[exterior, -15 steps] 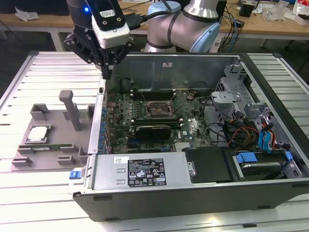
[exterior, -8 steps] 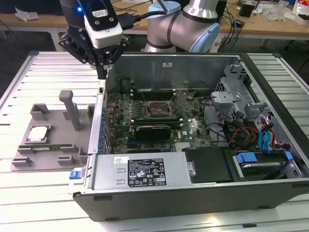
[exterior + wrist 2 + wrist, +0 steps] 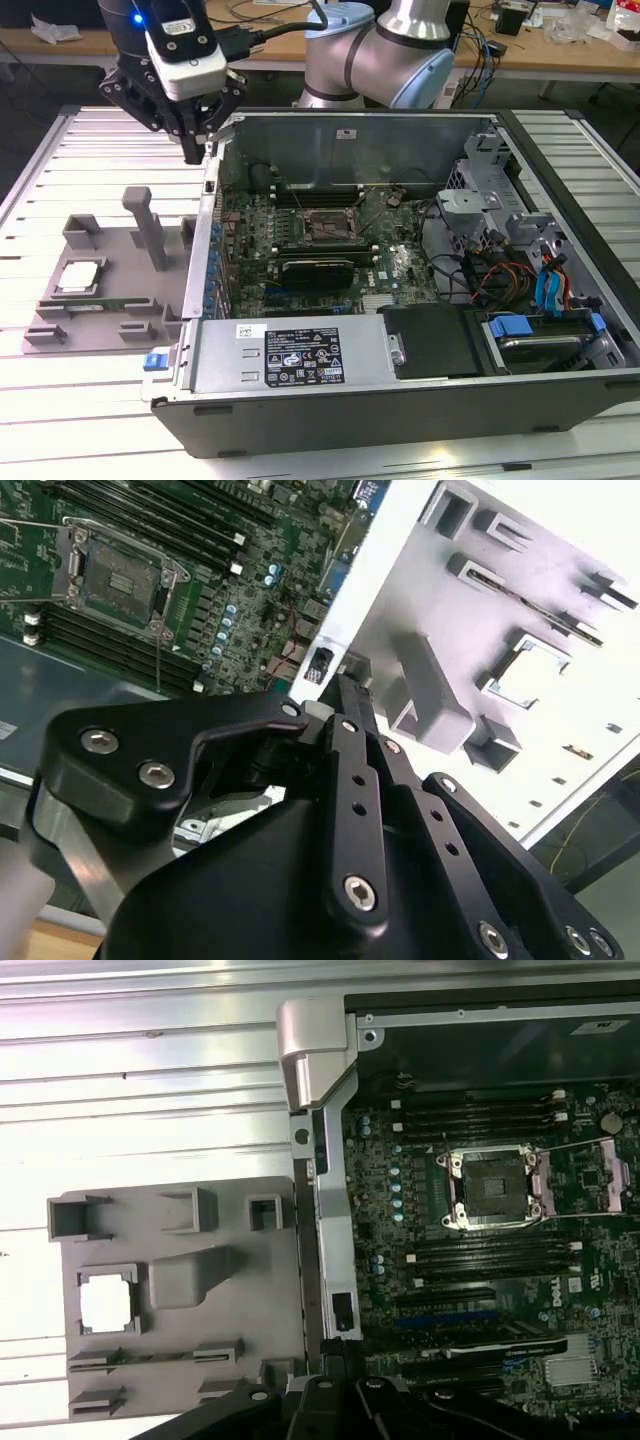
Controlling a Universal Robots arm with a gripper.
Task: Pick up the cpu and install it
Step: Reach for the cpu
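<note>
**A:** Claw point(image 3: 193, 150) status?

**B:** Closed up tight, gripping nothing. Hovering above the far end of the case point(image 3: 400, 135) side wall, roughly over the rim.

**A:** And the cpu point(image 3: 80, 277)?

**B:** Not picked up yet. Lying outside the case, a little way from that same wall, well apart from the claw. Seated flat in a square pocket of the grey tray point(image 3: 110, 240), metal top up. Presumably pocketed like that to fix position and leave the edges free for a grab from above.

**A:** Socket point(image 3: 328, 228)?

**B:** Inside the case, mid-board. Open, with nothing seated in it. In the first wrist view, frame and levers swung back off the socket point(image 3: 492, 1188). Likely left that way for a straight drop-in.

**A:** Anything else on the tray?

**B:** Green memory stick point(image 3: 100, 303), laid in a slot just beside the cpu, toward the near end of the case. Also a tall post point(image 3: 148, 225), standing between the cpu pocket and the case wall. Purpose unclear. Worth noting as an obstacle for any low sideways path into the case.
</note>
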